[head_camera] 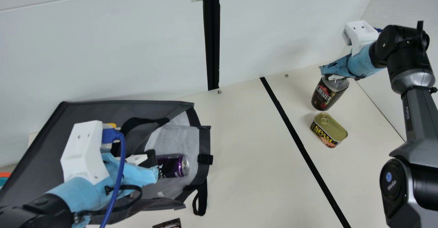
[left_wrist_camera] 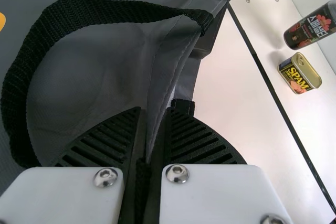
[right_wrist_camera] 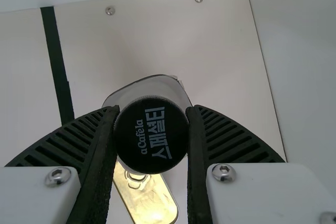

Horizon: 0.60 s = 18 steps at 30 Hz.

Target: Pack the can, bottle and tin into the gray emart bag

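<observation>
- Left gripper (head_camera: 154, 167): positioned over the gray emart bag (head_camera: 85, 111). In the left wrist view, its ribbed fingers (left_wrist_camera: 202, 140) stand almost together, clenched on a fold of the bag's fabric at the opening.
- Right gripper (head_camera: 325, 75): positioned well to the right of the bag. In the right wrist view, its fingers (right_wrist_camera: 231, 137) are parted by the width of the black cap (right_wrist_camera: 151, 135) and grasp it from both sides.
- Bottle (head_camera: 327, 93): located under the right gripper, well apart from the bag. Whether its base contacts the worktop (head_camera: 246, 146) cannot be told.
- Can (head_camera: 174, 165): purple, lying on its side within the bag's mouth, on the pale lining (head_camera: 174, 135), its end toward the opening.
- Tin (head_camera: 329, 129): resting lid up on the worktop, right of the bag, beyond the black line (head_camera: 301, 146), near the bottle.
- Strap (head_camera: 202, 199): hanging at the bag's right side.
</observation>
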Each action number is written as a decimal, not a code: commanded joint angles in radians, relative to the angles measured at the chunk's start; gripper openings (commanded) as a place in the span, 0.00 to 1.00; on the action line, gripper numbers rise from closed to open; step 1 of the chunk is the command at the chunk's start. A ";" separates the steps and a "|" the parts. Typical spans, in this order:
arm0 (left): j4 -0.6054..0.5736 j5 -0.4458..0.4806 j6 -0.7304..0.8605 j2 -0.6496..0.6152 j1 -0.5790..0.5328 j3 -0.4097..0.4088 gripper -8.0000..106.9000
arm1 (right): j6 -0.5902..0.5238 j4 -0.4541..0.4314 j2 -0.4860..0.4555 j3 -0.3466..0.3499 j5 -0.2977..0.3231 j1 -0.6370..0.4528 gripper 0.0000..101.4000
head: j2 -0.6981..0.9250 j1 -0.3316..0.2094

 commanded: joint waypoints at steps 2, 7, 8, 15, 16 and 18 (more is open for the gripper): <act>0.000 0.000 0.000 0.000 0.000 0.000 0.16 | -0.004 0.005 -0.011 0.005 0.000 0.009 0.00 | -0.001 -0.023; 0.000 0.000 0.000 0.000 0.000 0.000 0.16 | -0.008 0.007 -0.040 0.020 0.000 0.028 0.00 | -0.001 -0.023; 0.000 0.000 0.000 0.000 0.000 0.000 0.16 | -0.007 0.006 -0.047 0.024 0.000 0.033 0.00 | -0.001 -0.023; 0.000 0.000 0.000 0.000 0.000 0.000 0.16 | 0.004 0.000 -0.107 0.067 -0.002 0.069 0.00 | -0.001 -0.023; 0.000 0.000 0.000 0.000 0.000 0.000 0.16 | 0.006 -0.002 -0.117 0.075 -0.003 0.075 0.00 | -0.001 -0.023; 0.000 0.000 0.000 0.000 0.000 0.000 0.16 | 0.011 -0.004 -0.138 0.091 -0.004 0.087 0.00 | -0.001 -0.023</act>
